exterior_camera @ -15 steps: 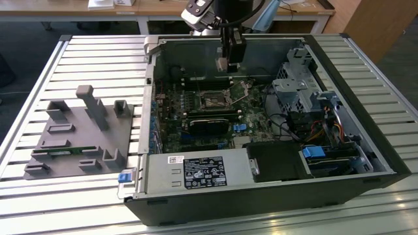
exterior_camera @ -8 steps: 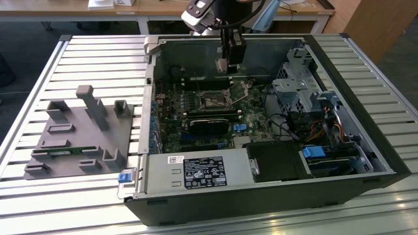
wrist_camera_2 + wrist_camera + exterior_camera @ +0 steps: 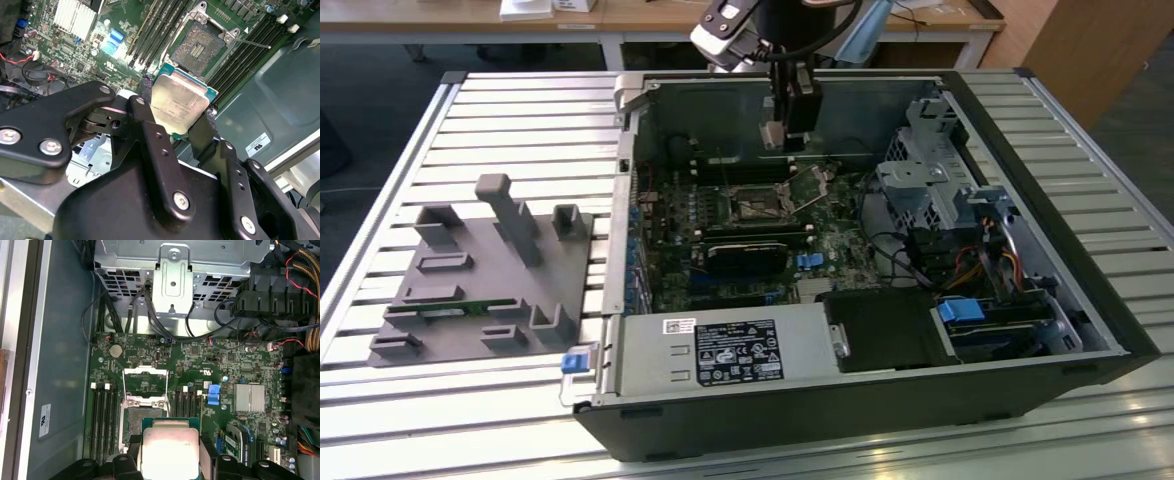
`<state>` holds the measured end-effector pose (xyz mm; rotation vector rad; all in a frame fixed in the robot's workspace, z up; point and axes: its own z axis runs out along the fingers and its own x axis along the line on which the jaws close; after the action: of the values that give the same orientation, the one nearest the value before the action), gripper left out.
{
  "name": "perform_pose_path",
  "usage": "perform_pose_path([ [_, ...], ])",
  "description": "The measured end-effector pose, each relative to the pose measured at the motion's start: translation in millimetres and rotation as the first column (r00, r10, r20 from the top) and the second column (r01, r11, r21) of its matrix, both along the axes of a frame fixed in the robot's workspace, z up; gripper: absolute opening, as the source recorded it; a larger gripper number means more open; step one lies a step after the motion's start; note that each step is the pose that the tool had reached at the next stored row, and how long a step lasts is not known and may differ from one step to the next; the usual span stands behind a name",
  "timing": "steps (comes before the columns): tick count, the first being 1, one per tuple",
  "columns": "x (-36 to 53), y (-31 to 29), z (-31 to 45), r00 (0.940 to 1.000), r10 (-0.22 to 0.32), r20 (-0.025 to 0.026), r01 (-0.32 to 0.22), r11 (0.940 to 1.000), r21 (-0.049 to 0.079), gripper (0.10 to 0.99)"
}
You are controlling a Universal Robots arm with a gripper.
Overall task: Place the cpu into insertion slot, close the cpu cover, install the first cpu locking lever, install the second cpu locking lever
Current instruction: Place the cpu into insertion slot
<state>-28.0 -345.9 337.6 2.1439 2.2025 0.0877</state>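
Note:
My gripper [image 3: 177, 100] is shut on the cpu [image 3: 180, 102], a flat square chip with a silvery top and green edge, pinched by two opposite sides between the black fingers. It hangs above the motherboard, just off to one side of the insertion slot [image 3: 200, 47], whose dark centre lies bare. In the first wrist view the cpu [image 3: 170, 447] partly overlaps the insertion slot [image 3: 142, 420], and the cpu cover [image 3: 145, 380] stands swung open beyond it. A thin lever [image 3: 252, 44] sticks out beside the slot. In the exterior view the gripper [image 3: 781, 140] hovers inside the open case above the slot [image 3: 754, 205].
Long black memory slots [image 3: 105, 420] flank the socket on both sides. A silver finned heatsink [image 3: 249, 397], a blue connector [image 3: 213, 394] and the metal drive cage [image 3: 172, 275] with cables sit around it. A grey fixture [image 3: 480, 270] lies on the slatted table beside the case.

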Motion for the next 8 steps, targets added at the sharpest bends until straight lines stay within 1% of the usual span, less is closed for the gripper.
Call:
perform_pose_path([
  [8,0.0,0.0,-1.9,1.0000,0.000,-0.0001,0.000,1.0000,0.000,0.541],
])
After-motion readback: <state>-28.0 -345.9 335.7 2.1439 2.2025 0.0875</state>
